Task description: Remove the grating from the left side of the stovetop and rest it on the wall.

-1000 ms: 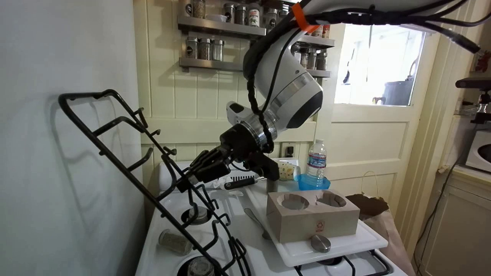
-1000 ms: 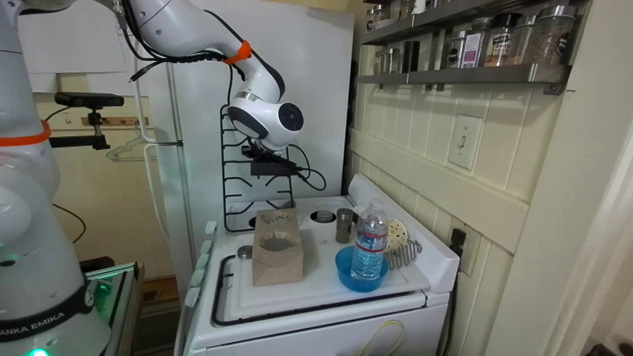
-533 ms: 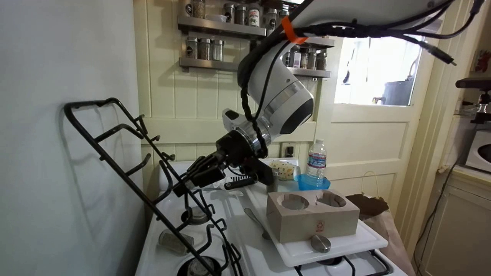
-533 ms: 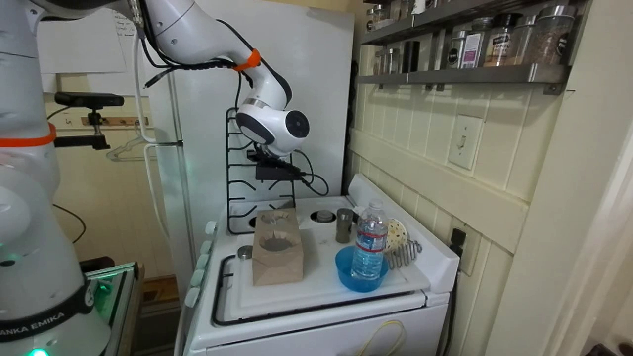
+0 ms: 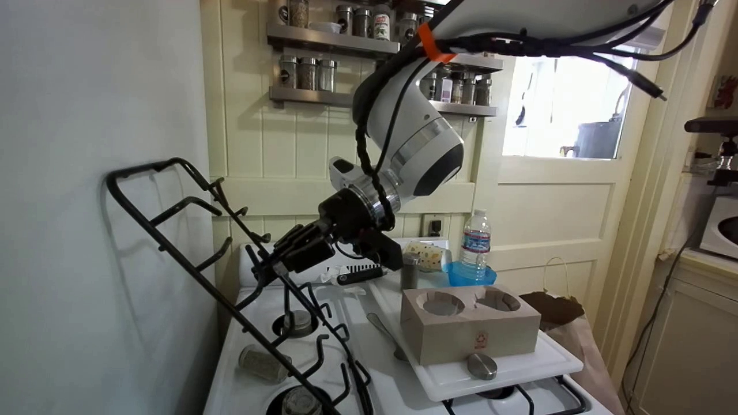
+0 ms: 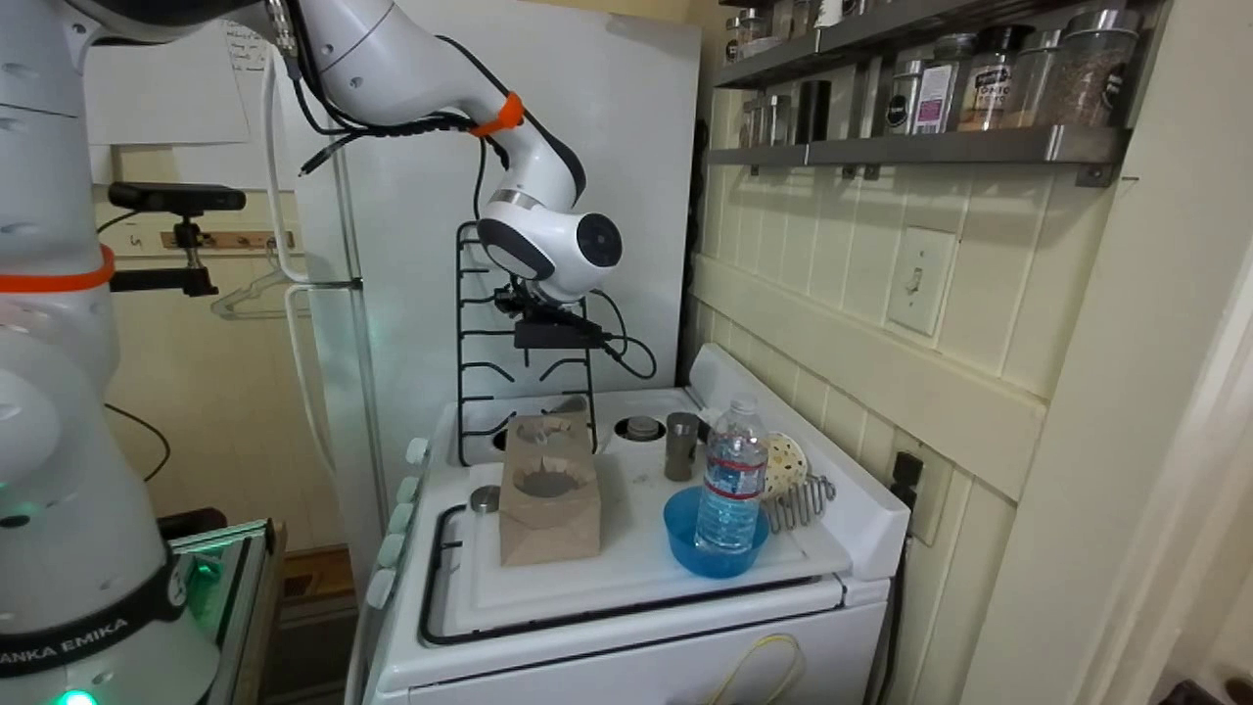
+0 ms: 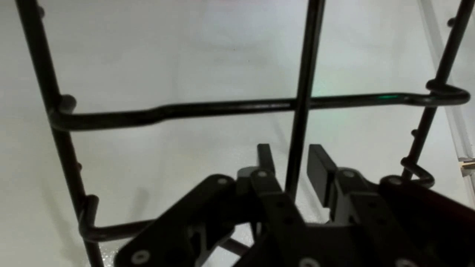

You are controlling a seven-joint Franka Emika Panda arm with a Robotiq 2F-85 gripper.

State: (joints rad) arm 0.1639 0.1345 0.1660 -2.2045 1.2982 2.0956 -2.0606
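While pointed toward the wall [image 5: 75, 242], has the fingers [image 7: 320, 174] of the gripper [image 7: 291, 159] apart — straddling a bar of the grating [image 7: 302, 104], with gaps visible in the wrist view. Shows the grating tilted over the stovetop [image 5: 354, 314], with its upper end beside the wall — touching or not, cannot tell.

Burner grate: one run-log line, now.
burner grate: tilted over stovetop | near pale wall, contact unclear | gripper: open around grate bar
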